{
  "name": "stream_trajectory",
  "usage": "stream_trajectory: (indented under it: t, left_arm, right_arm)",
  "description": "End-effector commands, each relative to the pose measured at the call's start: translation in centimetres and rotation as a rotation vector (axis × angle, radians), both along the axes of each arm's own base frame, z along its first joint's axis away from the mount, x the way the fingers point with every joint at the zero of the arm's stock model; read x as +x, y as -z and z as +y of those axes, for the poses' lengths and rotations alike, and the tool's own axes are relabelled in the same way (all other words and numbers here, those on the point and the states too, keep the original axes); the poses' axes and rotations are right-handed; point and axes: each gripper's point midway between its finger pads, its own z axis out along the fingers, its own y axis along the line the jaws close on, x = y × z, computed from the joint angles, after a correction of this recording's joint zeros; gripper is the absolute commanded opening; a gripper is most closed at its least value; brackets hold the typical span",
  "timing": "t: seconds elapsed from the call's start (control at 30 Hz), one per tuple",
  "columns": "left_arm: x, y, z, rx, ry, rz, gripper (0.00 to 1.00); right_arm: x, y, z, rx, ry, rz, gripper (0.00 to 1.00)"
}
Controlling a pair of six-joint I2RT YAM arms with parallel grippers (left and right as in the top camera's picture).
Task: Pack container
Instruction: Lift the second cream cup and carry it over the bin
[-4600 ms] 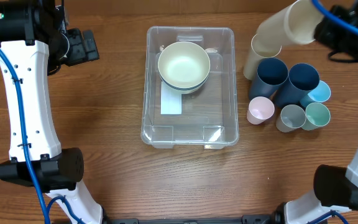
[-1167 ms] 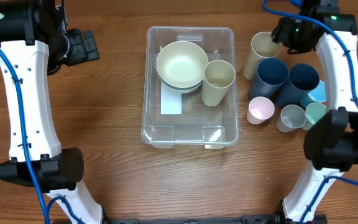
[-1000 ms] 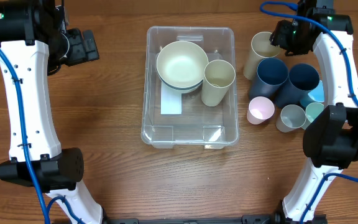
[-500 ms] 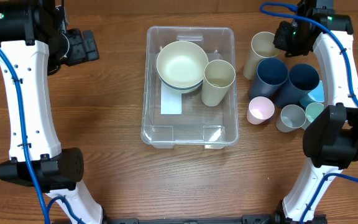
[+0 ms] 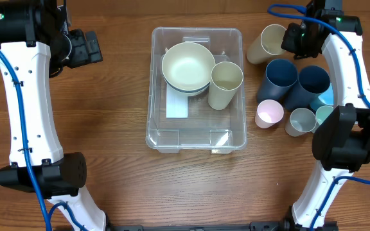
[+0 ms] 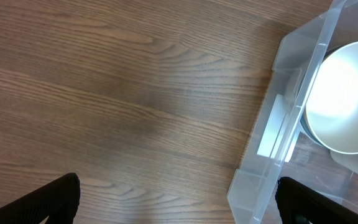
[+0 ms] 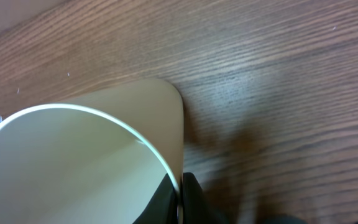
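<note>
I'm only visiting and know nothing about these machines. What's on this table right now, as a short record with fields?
Setting: wooden table, two robot arms
Container: clear bin, mid-table
Inside it: cream bowl nested in a bluish bowl; upright cream cup
Right pincer: shut on the rim of a second cream cup, which is tilted
Left pincer: open, holding nothing, away from the bin
Waiting at right: dark blue cups, pink cup, grey cup

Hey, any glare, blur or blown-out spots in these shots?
Overhead: sharp and evenly lit, faint reflections on the clear container. Left wrist: the cream bowl is blown out nearly white. Right wrist: the cream cup sits so close it looks soft, a shadow darkening the wood beside it.
</note>
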Motion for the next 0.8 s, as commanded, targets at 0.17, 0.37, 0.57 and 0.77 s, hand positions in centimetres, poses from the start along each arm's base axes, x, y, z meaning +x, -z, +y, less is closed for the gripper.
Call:
stream_trajectory:
  t: [0.17,0.37,0.57,0.77]
  left_arm:
    - [-0.1,-0.3,0.0,0.012,0.018,-0.009,1.0]
    - [-0.1,-0.3,0.0,0.013,0.018,-0.009,1.0]
    - [-0.1,-0.3,0.0,0.012,0.018,-0.009,1.0]
    - [-0.1,-0.3,0.0,0.012,0.018,-0.009,1.0]
  right_arm:
    - [1.7,-6.1,0.7,0.044,-0.011,-0.14,0.04]
    - [-0.2,-12.3,1.8,0.082,-0.041,-0.202,0.04]
    - [-4.5,-16.5,2.7,0.101,-0.053,-0.188,0.04]
    - [-10.3,-21.4,4.2,0.139,-0.091,-0.218,0.04]
